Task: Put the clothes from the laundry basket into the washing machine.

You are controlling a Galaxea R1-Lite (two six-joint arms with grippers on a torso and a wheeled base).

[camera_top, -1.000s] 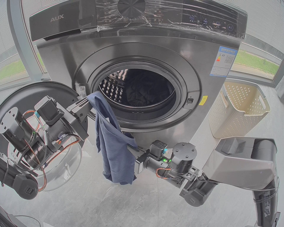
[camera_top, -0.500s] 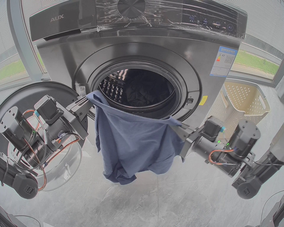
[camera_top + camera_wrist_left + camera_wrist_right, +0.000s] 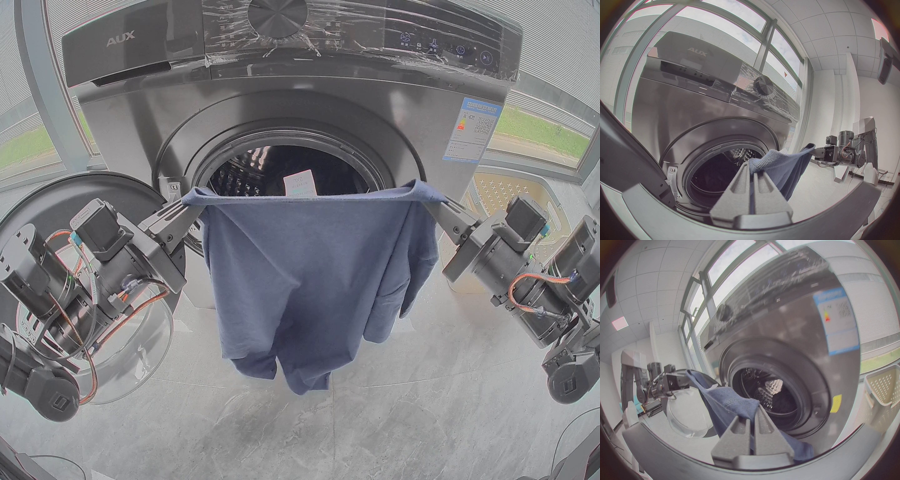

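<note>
— Grey tiled floor before the washing machine (image 3: 300,119), its door (image 3: 69,200) swung open. Load status?
— Blue garment (image 3: 312,275) hangs spread across the machine's opening, outside the drum. Left gripper (image 3: 192,208) is clamped on one top corner, right gripper (image 3: 432,204) on the other.
— Outstanding?
— Judged partway: the garment has yet to go in. Laundry basket (image 3: 497,190) stands right of the machine, contents not discernible.

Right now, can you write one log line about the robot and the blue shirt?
left gripper: shut on blue shirt | right gripper: shut on blue shirt | state: spread before washing machine opening
</note>
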